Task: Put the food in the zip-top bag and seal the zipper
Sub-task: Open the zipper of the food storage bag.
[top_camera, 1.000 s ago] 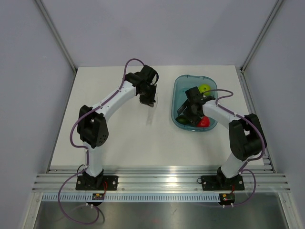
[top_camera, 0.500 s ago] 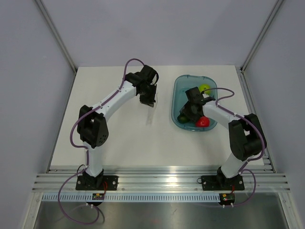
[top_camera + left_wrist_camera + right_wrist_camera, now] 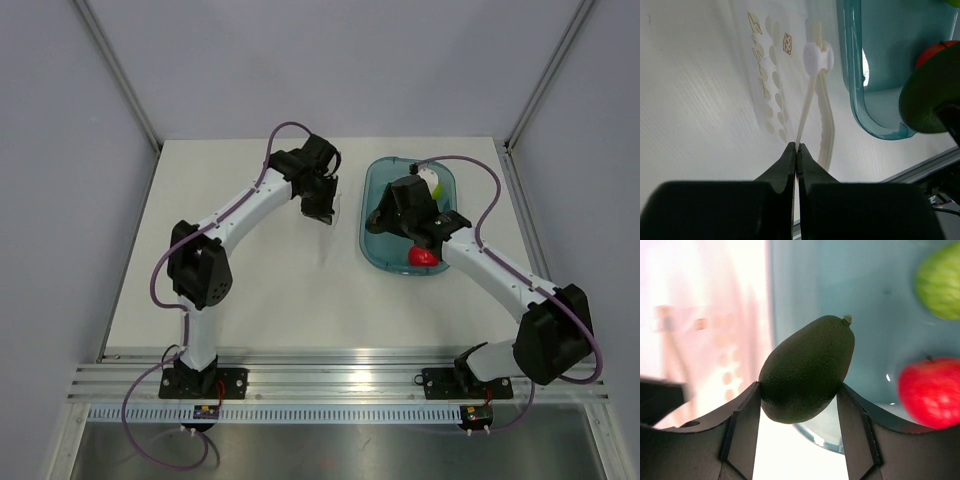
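My right gripper is shut on the dark green avocado and holds it above the left rim of the teal tray. In the top view the right gripper is over the tray's left side. My left gripper is shut on the mouth edge of the clear zip-top bag, which hangs below it over the table. The zipper strip with its white slider runs away from the jaws. In the top view the left gripper holds the bag just left of the tray. The avocado also shows in the left wrist view.
The teal tray holds a red apple and a lime-green apple. Both show in the right wrist view, the red apple and the green apple. Grey walls enclose the white table; an aluminium rail runs along the near edge.
My right gripper has lifted the avocado out of the tray. My left gripper has shifted slightly right with the bag.
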`<state>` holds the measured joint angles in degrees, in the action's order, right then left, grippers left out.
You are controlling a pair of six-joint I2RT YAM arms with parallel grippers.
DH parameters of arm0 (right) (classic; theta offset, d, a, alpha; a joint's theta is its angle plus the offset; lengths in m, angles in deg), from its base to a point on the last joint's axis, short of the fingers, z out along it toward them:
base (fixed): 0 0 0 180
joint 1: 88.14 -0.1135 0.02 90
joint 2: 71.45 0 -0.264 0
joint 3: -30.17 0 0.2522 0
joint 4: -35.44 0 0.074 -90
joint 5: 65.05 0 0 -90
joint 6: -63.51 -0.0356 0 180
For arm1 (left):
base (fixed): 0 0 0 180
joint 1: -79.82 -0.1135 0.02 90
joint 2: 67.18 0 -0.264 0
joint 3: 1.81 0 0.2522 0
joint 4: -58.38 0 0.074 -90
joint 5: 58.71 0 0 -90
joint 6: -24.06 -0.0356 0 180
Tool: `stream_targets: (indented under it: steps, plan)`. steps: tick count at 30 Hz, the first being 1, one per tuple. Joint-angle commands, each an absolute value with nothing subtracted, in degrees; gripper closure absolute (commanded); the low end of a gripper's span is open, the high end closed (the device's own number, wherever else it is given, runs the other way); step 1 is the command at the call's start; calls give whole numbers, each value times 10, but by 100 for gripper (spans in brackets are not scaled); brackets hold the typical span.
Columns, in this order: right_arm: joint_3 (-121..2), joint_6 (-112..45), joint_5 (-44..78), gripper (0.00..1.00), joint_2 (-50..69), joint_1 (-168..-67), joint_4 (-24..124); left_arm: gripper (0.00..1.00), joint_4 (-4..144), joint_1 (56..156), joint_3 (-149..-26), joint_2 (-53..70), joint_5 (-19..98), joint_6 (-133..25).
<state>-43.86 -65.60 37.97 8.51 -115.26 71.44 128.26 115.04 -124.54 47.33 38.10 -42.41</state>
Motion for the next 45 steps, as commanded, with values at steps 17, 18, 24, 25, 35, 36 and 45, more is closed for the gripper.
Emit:
stream_targets:
  steps: [17,18,24,25,35,36,45]
  plan:
    - [-537,-667,475,62,79,-1260,672,100,1267,1172,-1333,530,467,-385]
    - [-538,-667,481,62,83,-1260,671,100,1268,1173,-1338,531,468,-385]
    - [-546,-669,516,64,110,-1260,684,100,1279,1184,-1373,549,472,-383]
    - [-553,-675,523,64,115,-1260,703,100,1280,1185,-1378,555,471,-383]
    - [-570,-686,600,66,142,-1259,792,100,1284,1193,-1419,574,477,-373]
    - [-569,-686,603,66,142,-1260,793,100,1283,1195,-1420,575,478,-372]
    - [-572,-697,641,65,142,-1259,831,100,1281,1199,-1426,574,487,-371]
